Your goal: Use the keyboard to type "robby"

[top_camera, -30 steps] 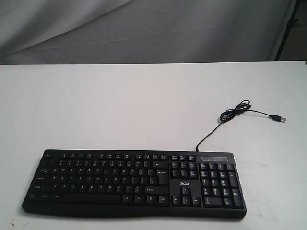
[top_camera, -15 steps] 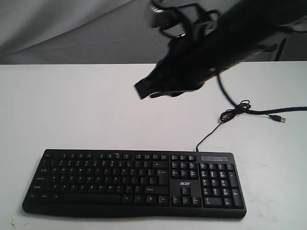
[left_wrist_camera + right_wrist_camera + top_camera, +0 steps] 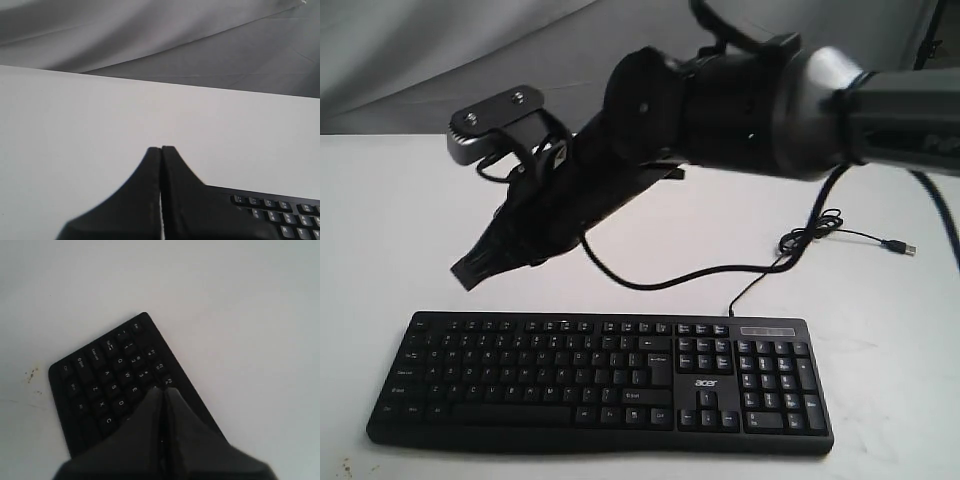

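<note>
The black keyboard (image 3: 600,385) with white lettering and an acer logo lies flat near the table's front edge. My right gripper (image 3: 470,272) reaches across from the right and hangs shut just above and behind the keyboard's upper left rows, apart from the keys. In the right wrist view the right gripper (image 3: 164,389) has its jaws pressed together over the left end of the keyboard (image 3: 115,375), near the number and Q-W-E keys. My left gripper (image 3: 161,147) is shut too, with nothing in it, and one corner of the keyboard (image 3: 280,210) shows beside it.
The keyboard's thin black USB cable (image 3: 815,232) coils on the white table (image 3: 410,220) at the back right and ends in a loose plug (image 3: 908,248). A grey cloth backdrop (image 3: 440,60) hangs behind the table. The right arm's own cable droops over the table's middle.
The right arm came into view from the upper right, swung left and dropped lower, so its shut tip now hovers over the keyboard's left part. The keyboard has not moved.
</note>
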Available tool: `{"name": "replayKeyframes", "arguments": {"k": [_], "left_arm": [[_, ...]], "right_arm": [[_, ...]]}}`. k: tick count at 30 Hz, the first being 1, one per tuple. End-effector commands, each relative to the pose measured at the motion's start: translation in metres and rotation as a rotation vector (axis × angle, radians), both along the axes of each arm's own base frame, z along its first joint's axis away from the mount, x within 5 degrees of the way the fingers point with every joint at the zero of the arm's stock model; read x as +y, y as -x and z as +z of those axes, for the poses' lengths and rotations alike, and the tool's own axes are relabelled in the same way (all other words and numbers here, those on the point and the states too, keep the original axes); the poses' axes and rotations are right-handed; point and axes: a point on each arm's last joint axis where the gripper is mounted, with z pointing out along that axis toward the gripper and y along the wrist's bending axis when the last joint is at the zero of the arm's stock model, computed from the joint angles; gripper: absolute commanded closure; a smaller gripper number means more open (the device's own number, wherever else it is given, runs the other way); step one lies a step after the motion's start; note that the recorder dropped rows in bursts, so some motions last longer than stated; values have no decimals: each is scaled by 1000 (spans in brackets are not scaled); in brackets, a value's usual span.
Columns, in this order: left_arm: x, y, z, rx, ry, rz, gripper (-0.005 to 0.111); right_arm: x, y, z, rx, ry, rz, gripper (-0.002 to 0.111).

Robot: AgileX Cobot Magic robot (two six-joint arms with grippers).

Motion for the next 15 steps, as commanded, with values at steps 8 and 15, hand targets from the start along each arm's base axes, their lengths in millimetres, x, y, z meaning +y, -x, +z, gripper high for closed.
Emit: {"name": "replayKeyframes", "arguments": {"k": [8, 15], "left_arm": [[0, 0, -1, -2, 11, -4, 107], [0, 0, -1, -2, 11, -4, 107]], "right_arm": [[36, 9, -37, -114, -5, 98, 108], [41, 12, -56, -136, 39, 192, 108]]}}
